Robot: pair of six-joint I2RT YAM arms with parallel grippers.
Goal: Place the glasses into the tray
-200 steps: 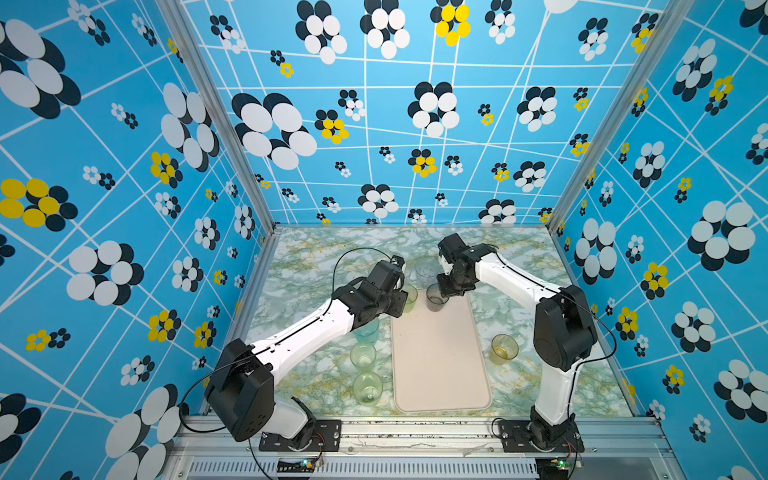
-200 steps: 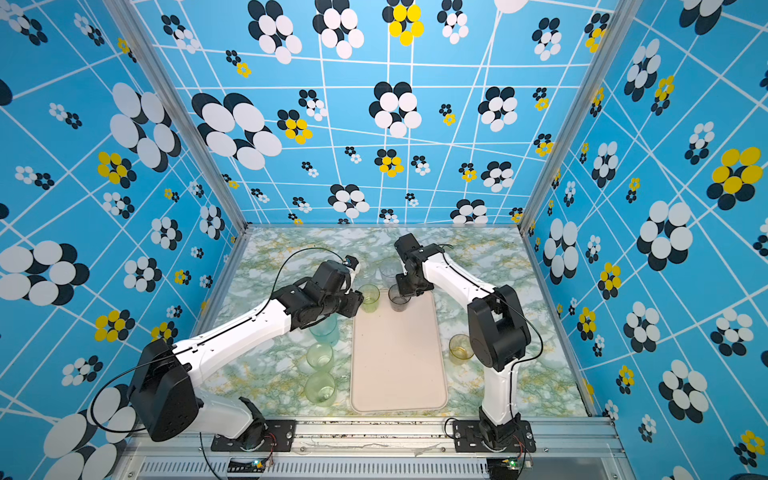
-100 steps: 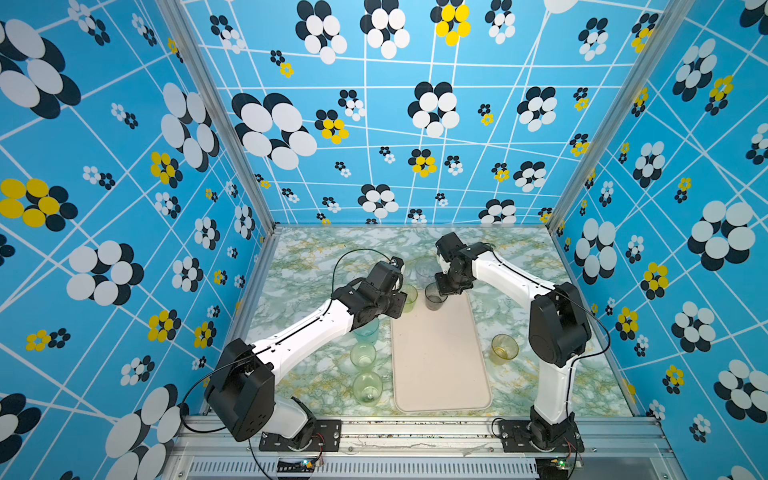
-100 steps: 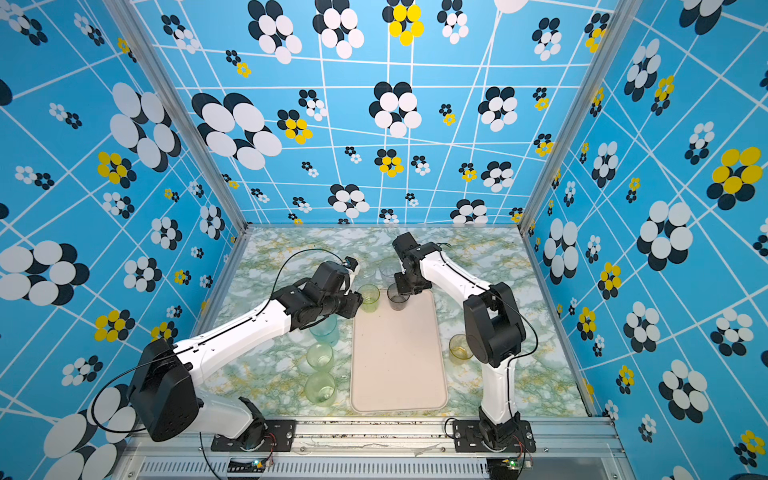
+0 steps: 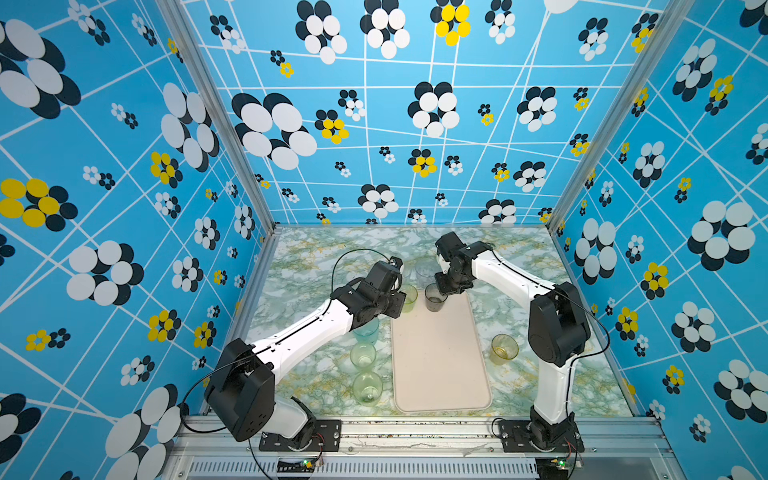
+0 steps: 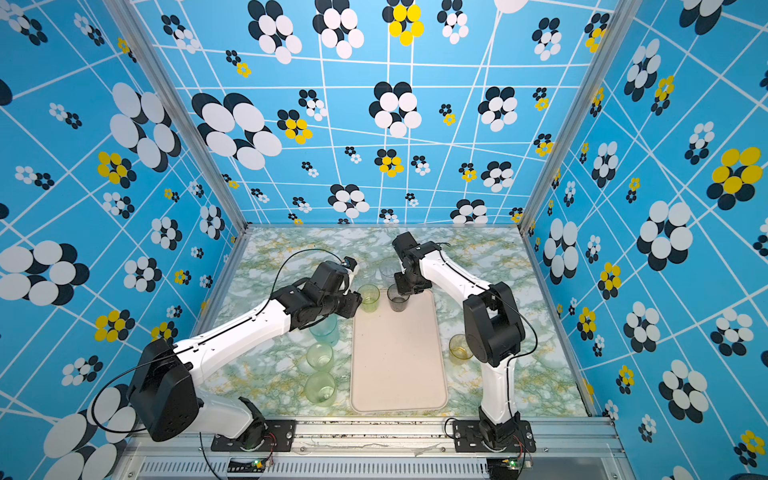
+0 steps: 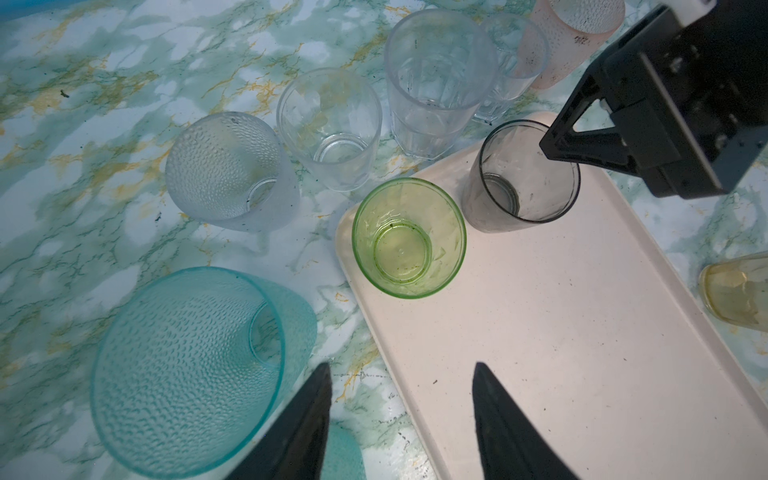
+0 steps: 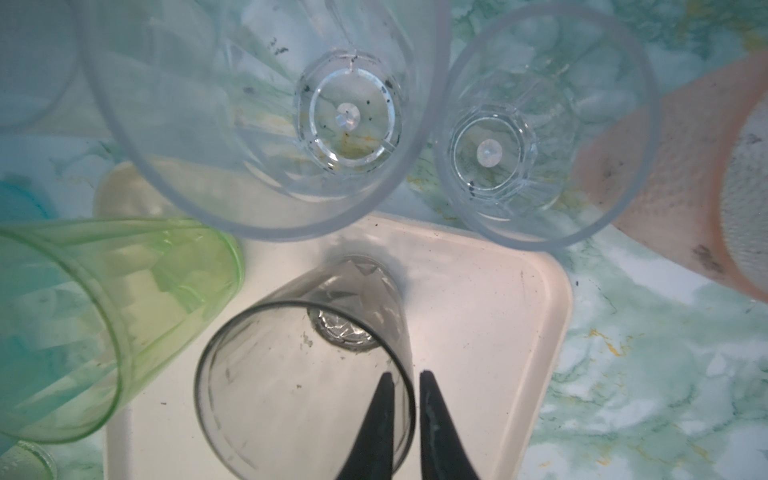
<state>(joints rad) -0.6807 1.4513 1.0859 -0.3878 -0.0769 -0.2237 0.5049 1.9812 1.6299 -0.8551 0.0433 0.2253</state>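
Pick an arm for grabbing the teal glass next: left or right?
Left, likely. Left claw hangs open beside the teal glass; right claw straddles the rim of the grey glass on the tray.

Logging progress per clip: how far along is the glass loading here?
Done: the green glass stands in the tray. In hand: the smoky grey glass rests in the tray, right end effector straddling its rim, grip unclear. Remaining: the teal glass, amber glass, pink glass and clear glasses on the table; left end effector open, empty.

Looks like a robot lab booth: blue flower-print walls point(image 5: 374, 124) on aluminium posts point(image 5: 222, 124) box in a marble-patterned table point(image 5: 299, 266), with two white arms point(image 5: 307, 332) bolted to the near rail point(image 5: 415, 432).
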